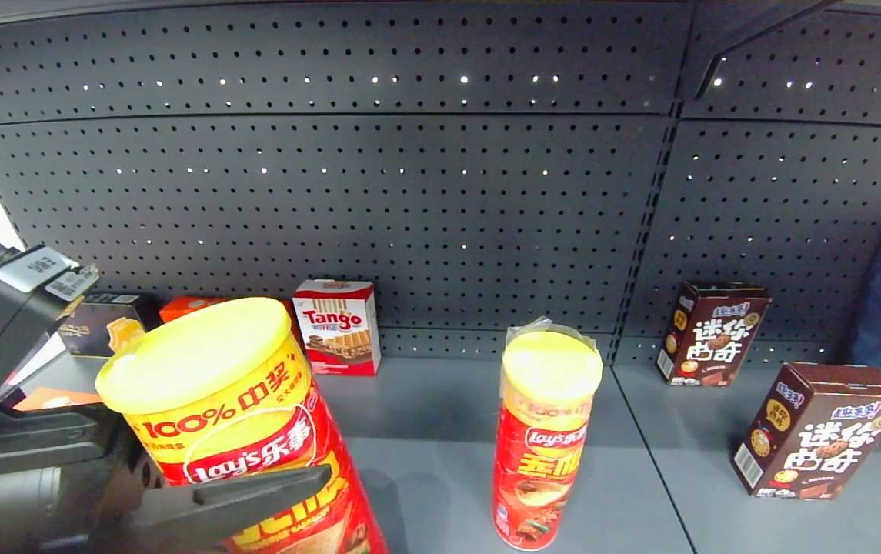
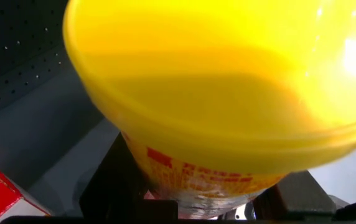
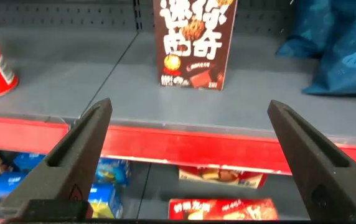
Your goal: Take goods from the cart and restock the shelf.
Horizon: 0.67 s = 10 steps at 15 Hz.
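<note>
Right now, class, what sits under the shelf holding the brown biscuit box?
Blue packets and red boxes on a lower level; the shelf board covers whatever lies further back.

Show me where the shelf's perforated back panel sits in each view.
Head view: the perforated back panel spans the background, behind the wafer box.
Left wrist view: the back panel is the dark area beside the held chips can.
Right wrist view: the back panel is a strip behind the brown cookie box.
Shared landmark: the grey shelf board, which meets the panel's foot in every view.
</note>
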Tool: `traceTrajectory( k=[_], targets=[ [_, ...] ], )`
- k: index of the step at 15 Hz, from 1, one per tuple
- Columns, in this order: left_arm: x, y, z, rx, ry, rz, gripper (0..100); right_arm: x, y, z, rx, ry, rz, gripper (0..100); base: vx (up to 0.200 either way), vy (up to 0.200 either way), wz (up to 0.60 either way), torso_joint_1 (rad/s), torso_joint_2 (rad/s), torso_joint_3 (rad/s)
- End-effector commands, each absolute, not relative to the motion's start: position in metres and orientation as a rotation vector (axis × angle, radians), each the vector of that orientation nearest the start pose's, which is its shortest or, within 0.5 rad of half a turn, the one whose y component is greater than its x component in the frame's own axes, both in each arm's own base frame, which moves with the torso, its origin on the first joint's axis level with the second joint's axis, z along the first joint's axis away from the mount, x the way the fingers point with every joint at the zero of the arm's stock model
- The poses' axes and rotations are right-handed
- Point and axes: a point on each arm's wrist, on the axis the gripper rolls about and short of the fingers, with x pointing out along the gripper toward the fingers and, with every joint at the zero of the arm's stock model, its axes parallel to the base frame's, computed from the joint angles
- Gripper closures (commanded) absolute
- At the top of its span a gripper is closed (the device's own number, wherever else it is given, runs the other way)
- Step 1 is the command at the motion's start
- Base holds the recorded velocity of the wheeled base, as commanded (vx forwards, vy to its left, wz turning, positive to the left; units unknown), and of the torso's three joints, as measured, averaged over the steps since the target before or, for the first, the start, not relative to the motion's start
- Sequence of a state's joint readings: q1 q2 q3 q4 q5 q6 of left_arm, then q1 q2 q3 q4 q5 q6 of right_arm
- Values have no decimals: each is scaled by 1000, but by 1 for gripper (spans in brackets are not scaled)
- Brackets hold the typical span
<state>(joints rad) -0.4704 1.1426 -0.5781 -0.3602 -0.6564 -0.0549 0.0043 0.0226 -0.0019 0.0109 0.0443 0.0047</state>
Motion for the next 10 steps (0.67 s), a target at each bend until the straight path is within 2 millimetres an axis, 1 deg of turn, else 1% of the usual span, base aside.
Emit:
traceTrajectory(
  k=[1,3,5,6,7,8,10],
  targets=[
    [146,-85,223,-73,255,-1089,100,-23,1,75,5,11,46,0,0,0,0,0,0,0],
    [173,-84,229,-69,256,-1028,100,-23,1,75,5,11,46,0,0,0,0,0,0,0],
    [208,-87,238,-38,229,-991,100,-23,1,75,5,11,46,0,0,0,0,0,0,0],
    [214,-89,238,-30,226,-992,100,-23,1,75,5,11,44,0,0,0,0,0,0,0],
    [225,-92,237,-21,227,-1009,100,-23,1,75,5,11,44,0,0,0,0,0,0,0],
    [229,-93,235,-21,236,-1032,100,-23,1,75,5,11,46,0,0,0,0,0,0,0],
    [236,-96,225,44,245,-1045,100,-23,1,75,5,11,44,0,0,0,0,0,0,0]
  ],
)
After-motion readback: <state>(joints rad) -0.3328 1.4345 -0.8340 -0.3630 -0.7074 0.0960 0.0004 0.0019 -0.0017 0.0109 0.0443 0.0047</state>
